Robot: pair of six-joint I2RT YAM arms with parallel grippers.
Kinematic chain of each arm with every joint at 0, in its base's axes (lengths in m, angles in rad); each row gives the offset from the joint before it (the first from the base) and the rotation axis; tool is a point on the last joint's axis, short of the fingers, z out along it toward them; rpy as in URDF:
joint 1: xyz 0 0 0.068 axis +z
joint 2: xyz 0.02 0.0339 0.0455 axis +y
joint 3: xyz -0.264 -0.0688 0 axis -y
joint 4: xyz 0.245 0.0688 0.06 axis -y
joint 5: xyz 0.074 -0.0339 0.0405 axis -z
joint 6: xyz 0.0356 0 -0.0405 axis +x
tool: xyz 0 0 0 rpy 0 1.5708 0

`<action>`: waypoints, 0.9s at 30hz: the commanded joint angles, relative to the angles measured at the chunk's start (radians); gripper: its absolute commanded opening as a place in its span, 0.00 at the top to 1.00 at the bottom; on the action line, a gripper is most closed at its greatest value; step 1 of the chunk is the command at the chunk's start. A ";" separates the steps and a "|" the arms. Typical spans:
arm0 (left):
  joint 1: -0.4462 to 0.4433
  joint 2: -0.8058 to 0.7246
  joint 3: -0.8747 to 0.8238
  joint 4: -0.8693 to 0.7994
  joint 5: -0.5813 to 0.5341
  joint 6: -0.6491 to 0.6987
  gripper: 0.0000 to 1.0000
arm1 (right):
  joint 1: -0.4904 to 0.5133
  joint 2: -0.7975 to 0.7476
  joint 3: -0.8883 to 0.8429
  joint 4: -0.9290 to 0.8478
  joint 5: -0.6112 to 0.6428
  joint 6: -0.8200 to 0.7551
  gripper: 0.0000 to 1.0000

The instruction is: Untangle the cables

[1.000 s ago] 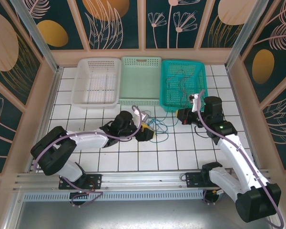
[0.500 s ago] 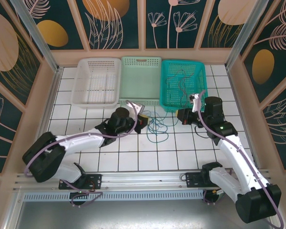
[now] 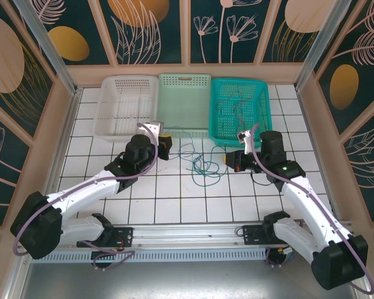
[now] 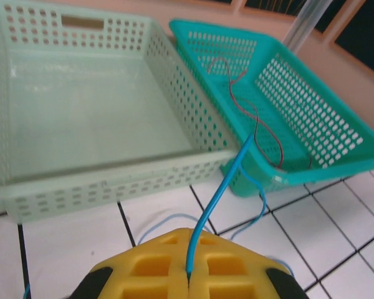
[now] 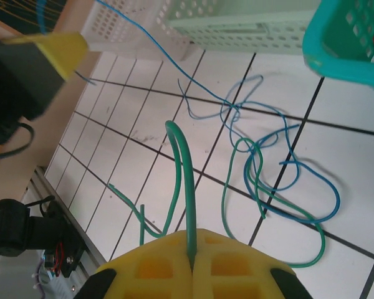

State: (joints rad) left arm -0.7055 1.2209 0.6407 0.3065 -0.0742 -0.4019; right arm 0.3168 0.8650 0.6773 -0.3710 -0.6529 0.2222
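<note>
Two robot arms reached across a white tiled worktop (image 3: pixel 168 199) towards three baskets at its far side. The left gripper (image 4: pixel 188 274) had its yellow fingers closed together on a blue cable (image 4: pixel 221 187), which rose from the fingertips and ran off to the right, past the front of the mint basket (image 3: pixel 184 79). The right gripper (image 5: pixel 192 265) was likewise clamped on a green cable (image 5: pixel 181 162), which arched up and then fell to the tiles.

Between the two grippers, the loose lengths of both cables lay looped over each other on the worktop, blue crossing green in several places. This tangle looked slightly nearer the right gripper. The cables ran roughly left to right, so drawing the grippers apart along that line would probably tighten or free the loops. A thin red cable (image 4: pixel 255 118) lay apart inside the teal basket (image 3: pixel 240 81).
</note>
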 commanded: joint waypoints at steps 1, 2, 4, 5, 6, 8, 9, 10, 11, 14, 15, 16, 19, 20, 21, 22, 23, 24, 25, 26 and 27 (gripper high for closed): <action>0.003 0.042 -0.034 -0.061 0.070 -0.021 1.00 | -0.002 -0.028 -0.002 0.046 0.011 -0.010 1.00; 0.003 0.061 -0.042 -0.070 0.093 -0.023 0.99 | -0.002 -0.031 -0.001 0.062 0.016 -0.005 1.00; 0.004 0.102 -0.050 -0.084 0.145 -0.028 0.95 | -0.004 -0.036 0.004 0.085 0.031 0.001 1.00; 0.002 0.124 -0.050 -0.096 0.169 -0.026 0.93 | -0.003 -0.038 0.007 0.099 0.036 0.002 1.00; 0.003 0.144 -0.049 -0.106 0.186 -0.029 0.91 | -0.002 -0.039 0.011 0.110 0.039 0.002 1.00; 0.003 0.181 -0.043 -0.129 0.219 -0.031 0.82 | -0.002 -0.040 0.023 0.119 0.039 -0.005 1.00; 0.002 0.193 -0.040 -0.138 0.228 -0.029 0.76 | -0.002 -0.040 0.027 0.118 0.041 -0.011 1.00; 0.002 0.203 -0.035 -0.149 0.236 -0.025 0.66 | -0.001 -0.039 0.033 0.113 0.045 -0.019 1.00; 0.002 0.206 -0.032 -0.158 0.234 -0.019 0.56 | -0.001 -0.039 0.036 0.110 0.048 -0.030 1.00; 0.002 0.175 -0.029 -0.181 0.192 0.001 0.28 | 0.005 -0.040 0.041 0.100 0.078 -0.047 1.00; 0.002 0.159 -0.028 -0.188 0.171 0.007 0.24 | 0.010 -0.040 0.043 0.098 0.092 -0.052 1.00; 0.003 0.137 -0.027 -0.195 0.147 0.015 0.19 | 0.015 -0.040 0.044 0.097 0.110 -0.058 1.00; 0.002 0.057 -0.033 -0.201 0.081 0.034 0.02 | 0.031 -0.031 0.046 0.095 0.156 -0.065 1.00; 0.004 0.025 -0.037 -0.198 0.061 0.041 0.01 | 0.038 -0.027 0.046 0.098 0.162 -0.065 1.00; 0.002 -0.003 -0.039 -0.197 0.037 0.044 0.01 | 0.043 -0.025 0.045 0.102 0.163 -0.066 1.00; 0.003 -0.030 -0.042 -0.191 0.012 0.049 0.01 | 0.052 -0.019 0.046 0.110 0.167 -0.068 1.00; 0.002 -0.057 -0.042 -0.180 -0.006 0.058 0.01 | 0.064 -0.010 0.047 0.113 0.170 -0.073 1.00; 0.003 -0.077 -0.042 -0.165 -0.021 0.060 0.01 | 0.080 0.001 0.049 0.116 0.175 -0.079 1.00; 0.003 -0.097 -0.038 -0.146 -0.035 0.059 0.01 | 0.098 0.014 0.055 0.115 0.184 -0.088 1.00; 0.003 -0.113 -0.033 -0.119 -0.034 0.067 0.01 | 0.120 0.030 0.063 0.110 0.197 -0.098 1.00; 0.004 -0.120 -0.025 -0.092 -0.018 0.082 0.01 | 0.138 0.045 0.069 0.108 0.204 -0.106 1.00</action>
State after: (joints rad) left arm -0.7055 1.1259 0.6022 0.1421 -0.0509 -0.3614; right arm 0.4145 0.8803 0.7010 -0.2886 -0.4854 0.1600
